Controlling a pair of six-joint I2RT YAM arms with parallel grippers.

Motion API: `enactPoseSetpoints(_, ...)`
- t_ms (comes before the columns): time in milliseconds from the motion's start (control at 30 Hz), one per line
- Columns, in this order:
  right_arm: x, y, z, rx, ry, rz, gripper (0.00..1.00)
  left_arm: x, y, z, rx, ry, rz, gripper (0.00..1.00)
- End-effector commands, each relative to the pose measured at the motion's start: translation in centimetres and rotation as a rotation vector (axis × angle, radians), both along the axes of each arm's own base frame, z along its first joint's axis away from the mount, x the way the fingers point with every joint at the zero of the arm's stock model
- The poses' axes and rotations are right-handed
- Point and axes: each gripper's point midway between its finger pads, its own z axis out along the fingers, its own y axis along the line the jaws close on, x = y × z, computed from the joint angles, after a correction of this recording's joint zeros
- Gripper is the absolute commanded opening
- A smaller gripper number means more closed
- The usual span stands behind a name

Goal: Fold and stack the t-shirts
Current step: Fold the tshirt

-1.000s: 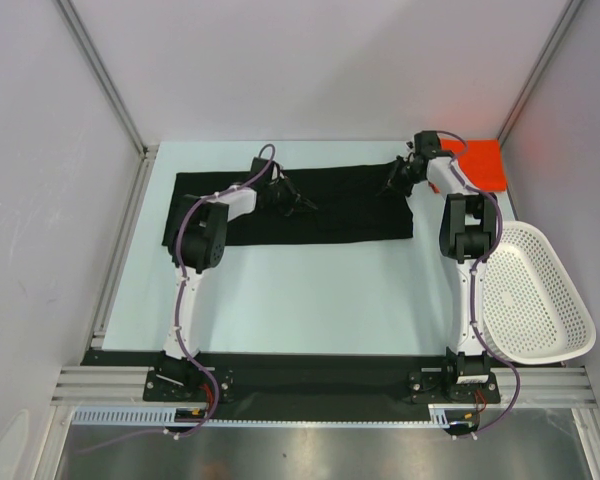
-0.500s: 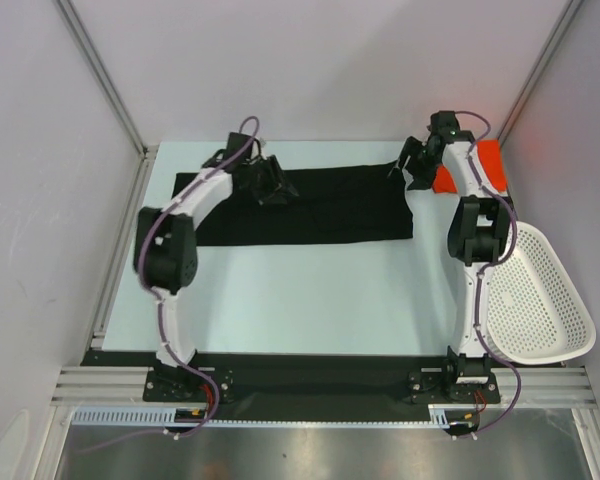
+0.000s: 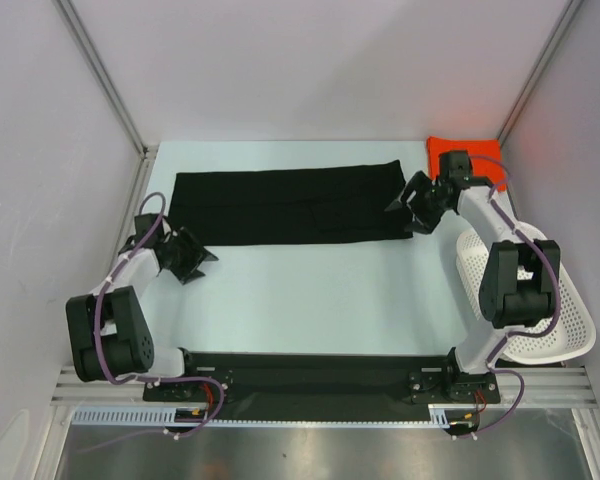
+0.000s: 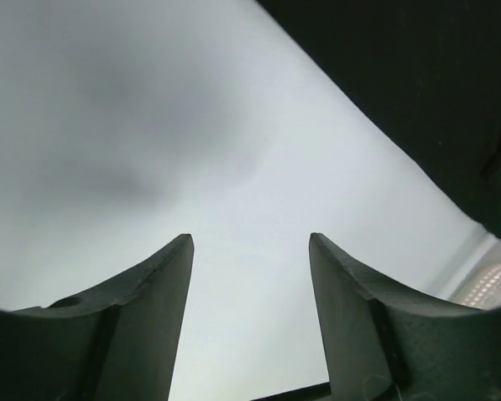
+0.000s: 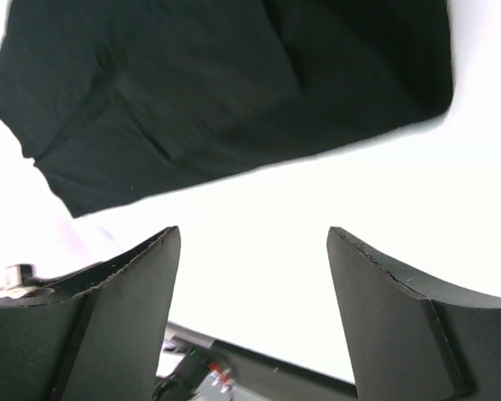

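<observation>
A long black t-shirt [image 3: 290, 203] lies folded into a flat strip across the far half of the table. It also fills the top of the right wrist view [image 5: 225, 92] and the top right corner of the left wrist view [image 4: 434, 83]. An orange-red t-shirt [image 3: 460, 152] lies folded in the far right corner. My left gripper [image 3: 202, 258] hovers open over bare table just in front of the strip's left end, with nothing between its fingers. My right gripper [image 3: 405, 205] is open and empty at the strip's right end.
A white mesh basket [image 3: 540, 320] stands at the table's right edge, partly behind my right arm. Metal frame posts [image 3: 100, 80] rise at the far corners, and a dark rail [image 3: 310, 375] runs along the near edge.
Both grippers have opened and let go of the black t-shirt. The left arm pulled back to the near left, the right one drew back to the strip's right end. The shirt lies flat.
</observation>
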Motion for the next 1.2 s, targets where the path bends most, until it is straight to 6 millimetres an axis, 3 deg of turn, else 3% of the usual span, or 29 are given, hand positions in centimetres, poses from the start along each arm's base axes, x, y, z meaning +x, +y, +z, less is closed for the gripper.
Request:
enactPoseSetpoints(0, -0.1, 1.3, -0.1, 0.095, -0.039, -0.058, 0.76, 1.8, 2.7, 1.6, -0.012, -0.116, 0.103, 0.64)
enactPoseSetpoints(133, -1.1, 1.3, -2.0, 0.127, -0.013, -0.075, 0.75, 2.9, 6.1, 0.7, -0.009, -0.126, 0.208, 0.61)
enactPoseSetpoints(300, -1.0, 0.5, -2.8, 0.131, -0.029, -0.102, 0.73, 4.0, 9.9, -0.1, -0.035, -0.141, 0.349, 0.58)
enactPoseSetpoints(533, -0.9, -0.9, -4.8, 0.15, -0.03, -0.155, 0.73, 6.3, 12.8, -1.6, -0.077, -0.128, 0.454, 0.61)
enactPoseSetpoints(733, -0.7, -0.6, -6.5, 0.177, -0.02, -0.157, 0.72, 8.6, 14.5, -2.4, -0.078, -0.127, 0.481, 0.6)
enactPoseSetpoints(967, 0.0, -0.8, -6.5, 0.166, -0.015, -0.156, 0.72, 8.9, 15.4, -3.4, -0.055, -0.081, 0.503, 0.5)
enactPoseSetpoints(1067, -0.1, -1.1, -6.9, 0.147, 0.019, -0.182, 0.72, 8.5, 15.1, -3.9, -0.065, -0.063, 0.504, 0.41)
enactPoseSetpoints(1167, -0.9, -1.7, -7.8, 0.111, 0.076, -0.251, 0.72, 8.1, 14.5, -4.4, -0.072, -0.048, 0.485, 0.24)
